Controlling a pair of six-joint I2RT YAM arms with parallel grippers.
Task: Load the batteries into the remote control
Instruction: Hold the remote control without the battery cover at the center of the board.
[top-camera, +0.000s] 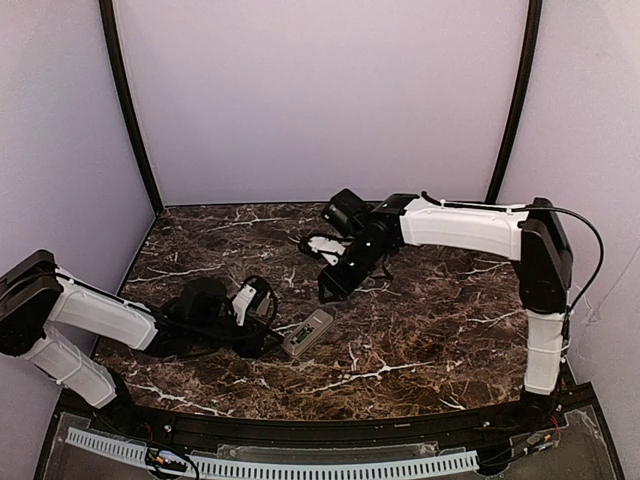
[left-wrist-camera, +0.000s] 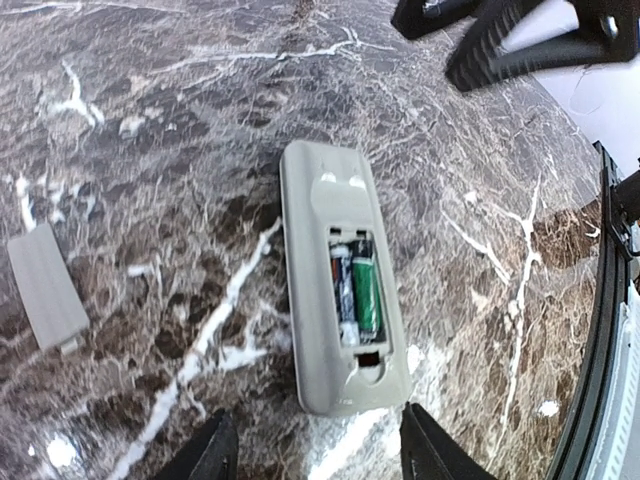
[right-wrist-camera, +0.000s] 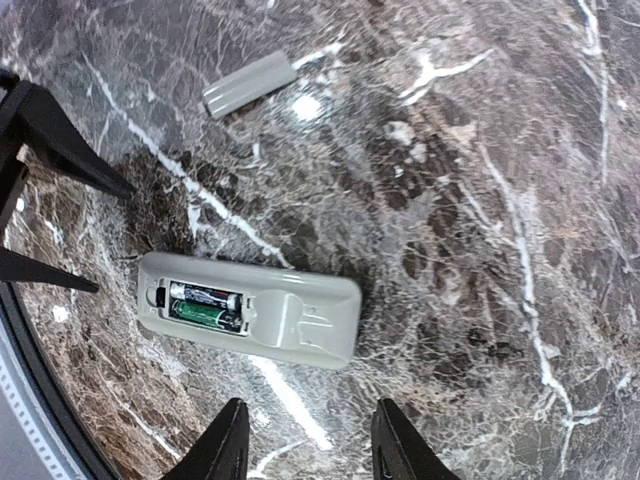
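From above, the remote control (top-camera: 308, 333) lies back-up on the marble counter (top-camera: 430, 330), its long axis slanting from near-left to far-right. The left gripper (top-camera: 265, 318) sits just to its left and is the nearer one. The right gripper (top-camera: 328, 290) hangs just behind the remote's far end. In the left wrist view, the remote runs lengthwise away from the camera with its open compartment at the near end. The two batteries (left-wrist-camera: 355, 290) lie there side by side along the remote's long axis, one black and white, one green. Their label print is too small to read. This gripper's jaws stand apart with nothing between them, straddling the remote's near end. The battery cover (left-wrist-camera: 45, 290) lies well off to the remote's left. In the right wrist view, the remote lies crosswise, batteries at its left end and the cover well beyond it. The right gripper's jaws are likewise apart and empty. The batteries look seated, so the cover is probably next.
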